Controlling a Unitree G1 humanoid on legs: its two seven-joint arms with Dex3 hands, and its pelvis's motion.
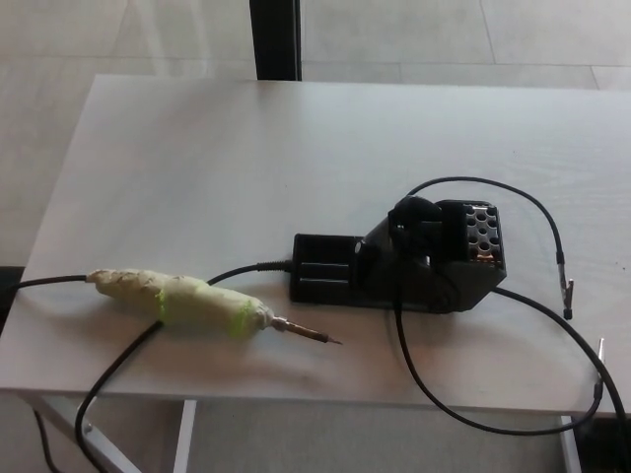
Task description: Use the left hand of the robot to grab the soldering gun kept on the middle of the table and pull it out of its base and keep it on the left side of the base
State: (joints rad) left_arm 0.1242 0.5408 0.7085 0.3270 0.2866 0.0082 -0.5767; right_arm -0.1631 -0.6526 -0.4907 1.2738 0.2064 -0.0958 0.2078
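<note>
One soldering gun [182, 302], its handle wrapped in pale green tape, lies flat on the light table [296, 148], left of one black base [404, 261]. Neither robot hand is in view.

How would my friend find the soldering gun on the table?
Start at the black base in the middle of the pale table. Look to its left, near the front edge. The soldering gun lies flat, wrapped in yellowish-green tape, with a thin metal tip.
</note>
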